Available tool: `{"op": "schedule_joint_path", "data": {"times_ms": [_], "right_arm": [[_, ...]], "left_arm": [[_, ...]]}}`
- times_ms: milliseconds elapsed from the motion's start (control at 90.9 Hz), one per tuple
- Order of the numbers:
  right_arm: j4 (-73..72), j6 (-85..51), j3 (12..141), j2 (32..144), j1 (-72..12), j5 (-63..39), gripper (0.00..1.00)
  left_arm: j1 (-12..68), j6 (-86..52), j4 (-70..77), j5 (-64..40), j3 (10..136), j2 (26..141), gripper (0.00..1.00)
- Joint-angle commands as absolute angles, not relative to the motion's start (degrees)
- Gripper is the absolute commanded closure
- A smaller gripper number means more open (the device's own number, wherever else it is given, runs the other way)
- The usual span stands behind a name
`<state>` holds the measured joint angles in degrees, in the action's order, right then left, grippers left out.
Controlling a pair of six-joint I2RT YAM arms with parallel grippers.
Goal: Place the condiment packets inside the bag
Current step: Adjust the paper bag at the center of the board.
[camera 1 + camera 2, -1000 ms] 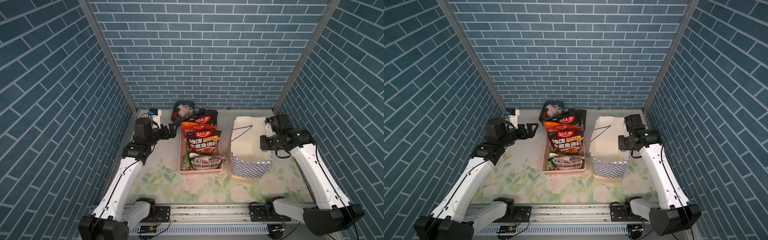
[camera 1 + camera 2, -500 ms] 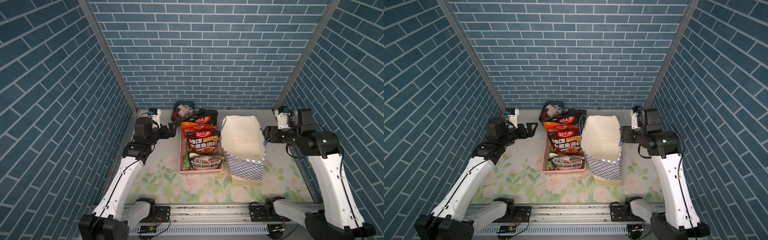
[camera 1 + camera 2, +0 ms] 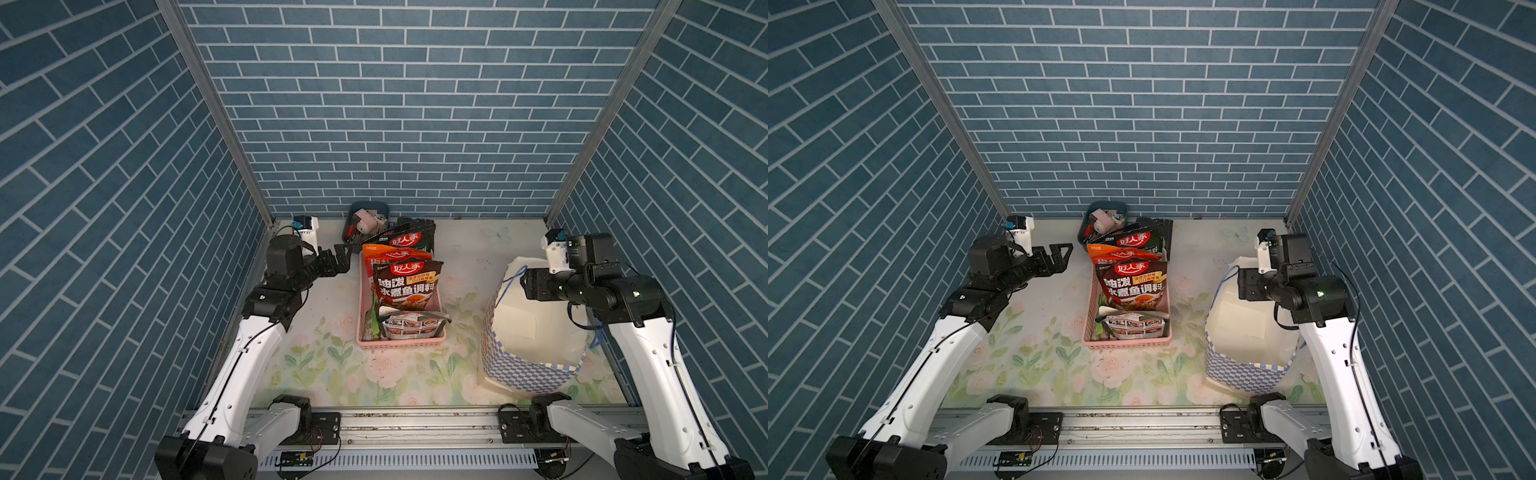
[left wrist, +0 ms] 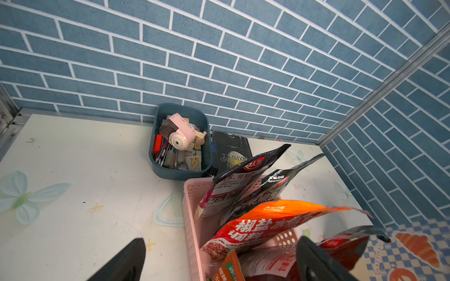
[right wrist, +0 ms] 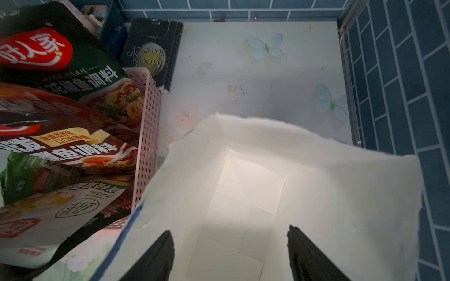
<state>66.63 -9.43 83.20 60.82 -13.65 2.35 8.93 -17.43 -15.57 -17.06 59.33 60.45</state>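
Foil packets (image 3: 405, 286) stand in the pink basket (image 3: 401, 344), just right of the left gripper (image 3: 344, 259), the nearer one, its jaws spread apart and empty. The bag (image 3: 528, 374) stands right of the basket; the right gripper (image 5: 229, 231) hangs over its mouth, jaws apart, holding nothing.

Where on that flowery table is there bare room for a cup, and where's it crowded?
Bare: flowered tabletop between the left gripper and the pink perforated plastic basket. Also behind the blue-and-white checkered paper bag, plus a narrower lane between basket and bag. Crowded: back middle, where dark teal bin, black book and foil condiment packets bunch.
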Motion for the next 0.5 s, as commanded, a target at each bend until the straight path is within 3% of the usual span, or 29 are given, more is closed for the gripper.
{"op": "schedule_joint_path", "data": {"times_ms": [0, 363, 484], "right_arm": [[63.97, -12.63, 83.32, 58.75, -13.54, 5.34, 0.26], [66.15, -17.70, 87.76, 58.20, -13.54, 11.76, 0.29], [65.97, -17.84, 89.07, 58.97, -13.54, 9.01, 0.31]], "left_arm": [[11.27, -15.59, -14.95, -20.42, 61.75, 60.46, 0.00], [29.19, -10.53, -20.26, -14.42, 71.71, 66.52, 0.01], [32.18, -10.33, -19.71, -10.84, 73.36, 67.25, 0.01]]}}
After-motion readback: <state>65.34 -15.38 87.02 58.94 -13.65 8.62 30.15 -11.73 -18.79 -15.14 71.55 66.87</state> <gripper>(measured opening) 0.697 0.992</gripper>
